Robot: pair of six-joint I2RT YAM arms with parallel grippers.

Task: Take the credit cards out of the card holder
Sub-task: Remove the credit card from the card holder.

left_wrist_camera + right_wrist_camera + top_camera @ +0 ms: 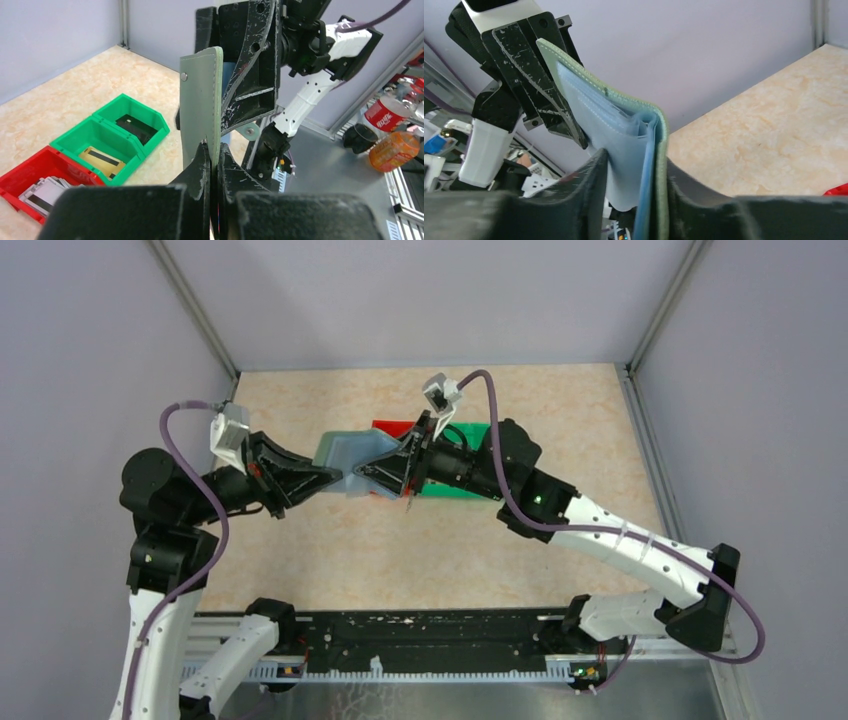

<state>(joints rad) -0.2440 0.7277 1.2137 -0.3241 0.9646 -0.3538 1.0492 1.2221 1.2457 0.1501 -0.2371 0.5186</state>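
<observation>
Top external view: a beige stone-look worktop (330, 550) sits inside grey walls (400, 300). Both arms bend in and meet over red and green plastic bins (470, 435). The pale grey-green folding card holder (350, 455) is up in the air between them.

Left wrist view: the left gripper (215, 155) is pinched tight on the card holder's edge.

Right wrist view: the right gripper (634, 165) is closing on the folded card holder.

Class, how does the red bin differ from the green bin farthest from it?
The red bin holds several pale striped cards; the far green bin holds one dark card. In the left wrist view, the red bin is the row's nearest, the far green bin its farthest. Both are open-topped plastic bins.
</observation>
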